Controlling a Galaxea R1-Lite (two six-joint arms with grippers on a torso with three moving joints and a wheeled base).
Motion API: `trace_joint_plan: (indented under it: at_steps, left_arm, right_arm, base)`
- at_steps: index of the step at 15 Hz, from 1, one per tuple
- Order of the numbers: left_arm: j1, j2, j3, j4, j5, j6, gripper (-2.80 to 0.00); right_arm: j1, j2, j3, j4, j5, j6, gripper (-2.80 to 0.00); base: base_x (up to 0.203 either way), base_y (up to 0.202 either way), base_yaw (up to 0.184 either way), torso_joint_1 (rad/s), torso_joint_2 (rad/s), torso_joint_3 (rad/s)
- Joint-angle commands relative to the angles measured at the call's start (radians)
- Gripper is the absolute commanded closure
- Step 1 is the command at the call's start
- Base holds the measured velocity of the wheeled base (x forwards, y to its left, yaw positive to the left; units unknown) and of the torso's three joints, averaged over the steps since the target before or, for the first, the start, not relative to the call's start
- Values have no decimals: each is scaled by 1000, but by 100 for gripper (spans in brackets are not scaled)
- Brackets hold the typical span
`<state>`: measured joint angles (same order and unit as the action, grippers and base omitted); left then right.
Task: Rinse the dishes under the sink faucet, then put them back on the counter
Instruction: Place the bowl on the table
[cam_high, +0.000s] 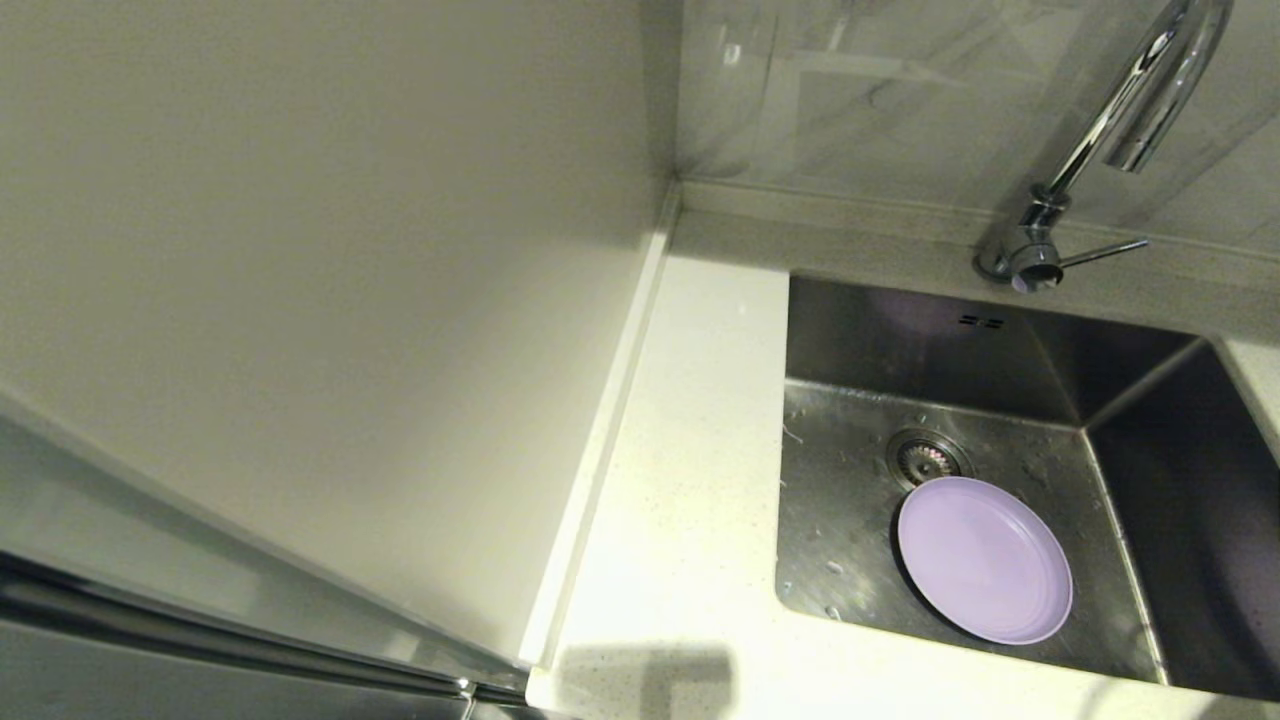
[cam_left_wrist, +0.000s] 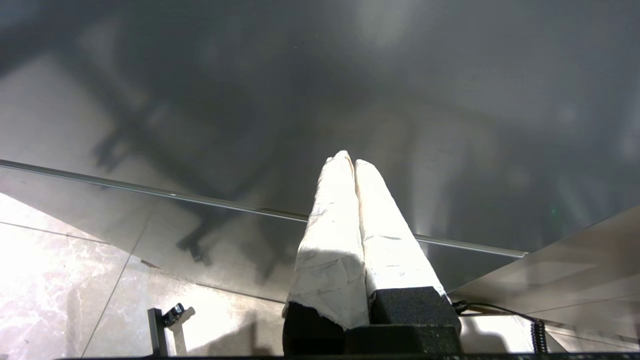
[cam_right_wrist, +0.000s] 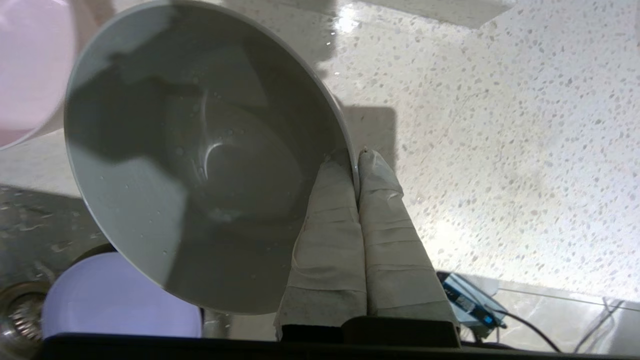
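In the right wrist view my right gripper (cam_right_wrist: 356, 156) is shut on the rim of the pale blue-green bowl (cam_right_wrist: 200, 165). The bowl is tilted, wet inside, and held above the speckled counter (cam_right_wrist: 500, 125) beside the sink. The pink bowl (cam_right_wrist: 30, 70) shows just beyond it. The lilac plate (cam_high: 985, 560) lies flat in the sink (cam_high: 850, 340) next to the drain strainer (cam_high: 925, 457), and it also shows under the held bowl as the lilac plate (cam_right_wrist: 115, 295). The chrome faucet (cam_high: 1120, 110) stands behind the basin. No water runs from it. My left gripper (cam_left_wrist: 352, 160) is shut, empty and parked low.
A cream wall panel (cam_high: 300, 300) rises left of the counter strip (cam_high: 690, 450). A marbled backsplash (cam_high: 900, 100) stands behind the faucet. A small blue device with a cable (cam_right_wrist: 470, 300) lies on the floor below the counter edge. Neither arm shows in the head view.
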<state>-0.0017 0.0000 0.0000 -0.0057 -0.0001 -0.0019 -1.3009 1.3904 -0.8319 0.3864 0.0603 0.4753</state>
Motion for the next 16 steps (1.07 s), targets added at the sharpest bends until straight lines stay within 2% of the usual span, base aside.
trace_joint_plan:
  at_steps: [1,6,16]
  left_arm:
    - [0,0,3,0,0,-1,0]
    - [0,0,3,0,0,-1,0]
    - [0,0,3,0,0,-1,0]
  right_arm:
    - [0,42,11,-6,0,-17,0]
    - [-1,122,1,-5,0,-108,0]
    - [-5,171,-60,-9,3,-121,0]
  base:
    - [0,0,0,0,0,0]
    - [0,0,0,0,0,0]
    - [0,0,0,0,0,0]
